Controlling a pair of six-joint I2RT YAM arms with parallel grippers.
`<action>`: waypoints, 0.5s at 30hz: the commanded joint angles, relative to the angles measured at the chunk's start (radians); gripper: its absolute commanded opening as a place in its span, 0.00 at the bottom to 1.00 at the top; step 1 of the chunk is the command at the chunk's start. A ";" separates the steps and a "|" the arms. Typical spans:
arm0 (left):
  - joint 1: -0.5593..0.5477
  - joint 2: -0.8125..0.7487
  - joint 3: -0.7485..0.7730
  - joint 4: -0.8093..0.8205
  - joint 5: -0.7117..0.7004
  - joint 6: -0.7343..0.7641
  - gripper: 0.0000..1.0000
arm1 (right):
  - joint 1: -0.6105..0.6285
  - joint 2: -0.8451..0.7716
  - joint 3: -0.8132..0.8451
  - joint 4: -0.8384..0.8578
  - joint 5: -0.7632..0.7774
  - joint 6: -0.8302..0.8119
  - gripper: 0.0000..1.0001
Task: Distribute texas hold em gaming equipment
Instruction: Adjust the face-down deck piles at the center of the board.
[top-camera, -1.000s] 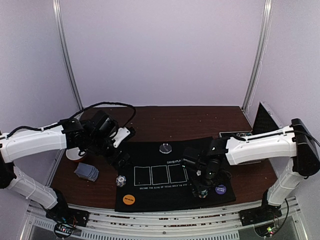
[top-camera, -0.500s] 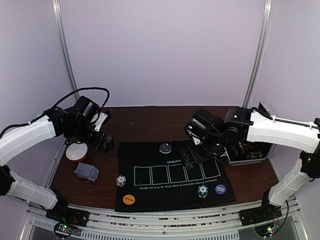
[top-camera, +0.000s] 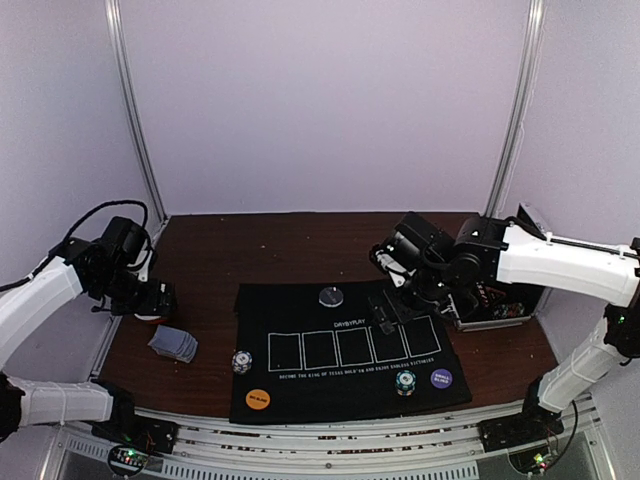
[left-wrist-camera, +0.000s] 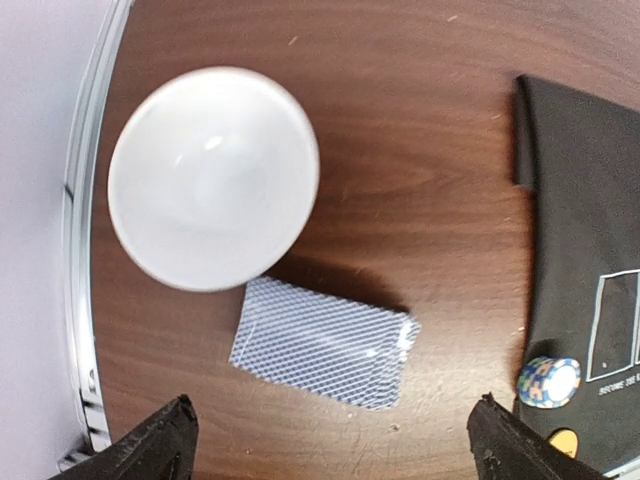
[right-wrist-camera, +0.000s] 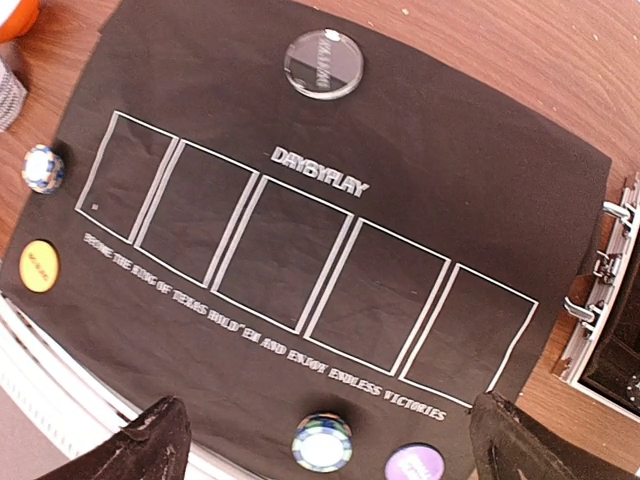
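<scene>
A blue-grey-backed deck of cards (left-wrist-camera: 322, 341) lies on the wood left of the black mat (top-camera: 350, 345), next to a white bowl (left-wrist-camera: 213, 175). My left gripper (left-wrist-camera: 330, 455) hangs open above the deck, apart from it. On the mat rest a clear dealer disc (right-wrist-camera: 323, 63), two striped chip stacks (right-wrist-camera: 322, 441) (right-wrist-camera: 43, 168), an orange disc (right-wrist-camera: 39, 266) and a purple disc (right-wrist-camera: 413, 466). High over the mat's right half, my right gripper (right-wrist-camera: 330, 440) is open and empty. In the top view the deck (top-camera: 173, 344) sits below the left gripper (top-camera: 158, 298).
A silver metal case (top-camera: 500, 300) stands open at the mat's right edge, close behind the right arm. The bowl sits by the table's left edge. The mat's five white card outlines (right-wrist-camera: 290, 260) hold nothing.
The left arm swung back from the mat's left edge to the bowl and deck. The right gripper opened wider, rose off the right chip stack and withdrew toward the case.
</scene>
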 joint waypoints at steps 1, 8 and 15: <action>0.079 -0.015 -0.068 0.030 0.066 -0.031 0.98 | -0.033 -0.038 -0.032 0.016 -0.022 -0.062 1.00; 0.189 0.018 -0.136 0.079 0.017 -0.079 0.79 | -0.057 -0.041 -0.062 0.023 -0.047 -0.103 1.00; 0.358 0.040 -0.160 0.113 0.064 -0.072 0.66 | -0.081 -0.042 -0.082 0.035 -0.073 -0.122 1.00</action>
